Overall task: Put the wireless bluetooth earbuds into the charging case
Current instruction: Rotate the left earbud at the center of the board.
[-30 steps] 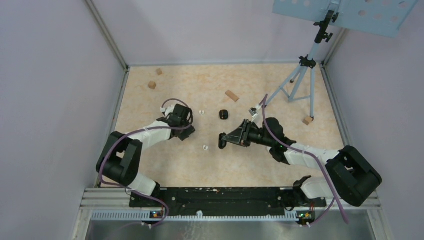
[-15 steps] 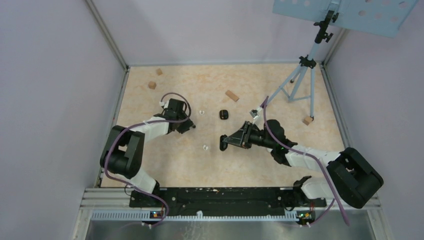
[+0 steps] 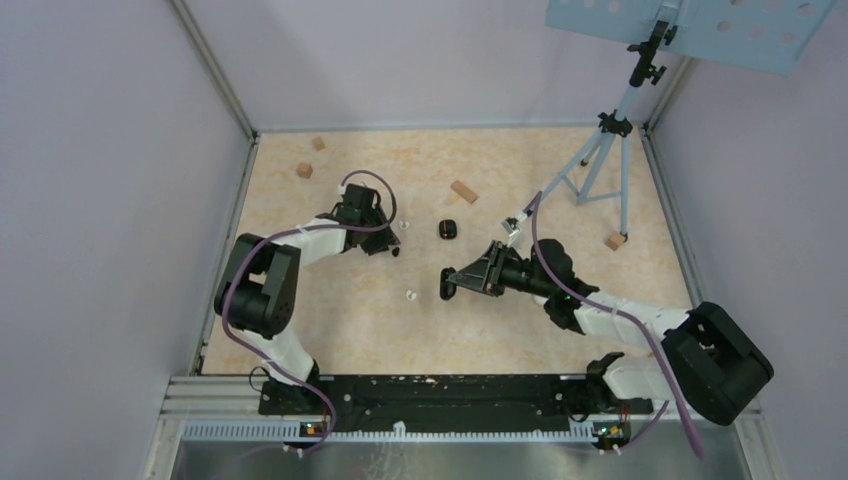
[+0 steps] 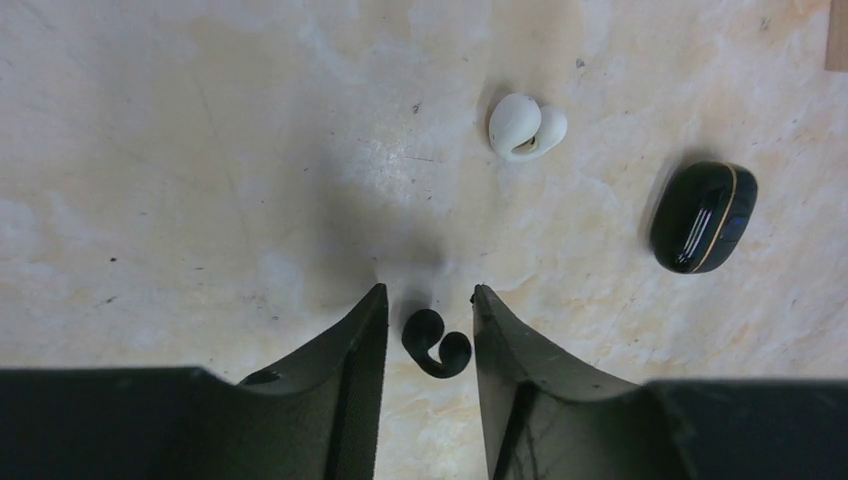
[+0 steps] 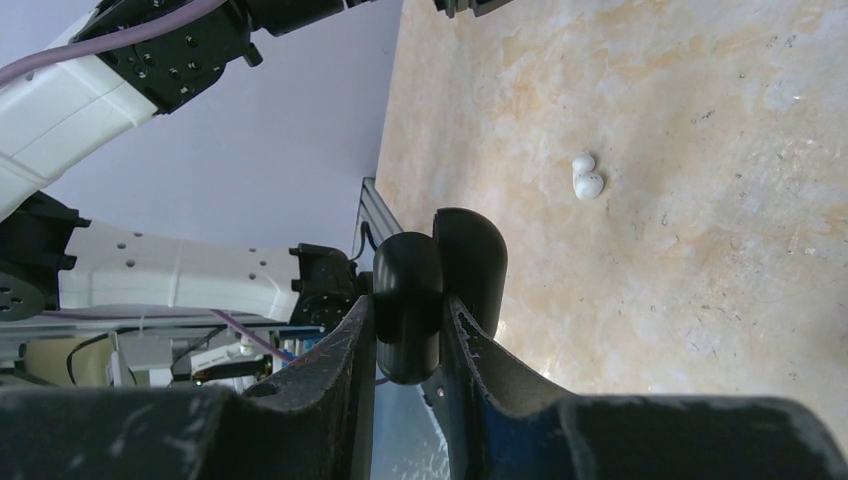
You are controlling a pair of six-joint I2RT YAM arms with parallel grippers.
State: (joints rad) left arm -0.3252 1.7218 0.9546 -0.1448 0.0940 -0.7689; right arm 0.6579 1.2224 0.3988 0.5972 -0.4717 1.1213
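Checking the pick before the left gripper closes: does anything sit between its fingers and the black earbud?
Nothing visible does. The black earbud lies on the table between the open fingers of the left gripper. The white earbud and a black case lie beyond the fingertips, apart from them.

Case [image 5: 441,262] base hidden in rt hand [image 5: 408,308]

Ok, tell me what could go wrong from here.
1. The tiny curved black earbud lies loose on the table between the open left jaws, with gaps on both sides. Closing could flick or roll it away instead of gripping it.
2. The right jaws clamp the open black clamshell charging case by its smooth rounded shell. Pushing an earbud in might twist the case or make it slip.
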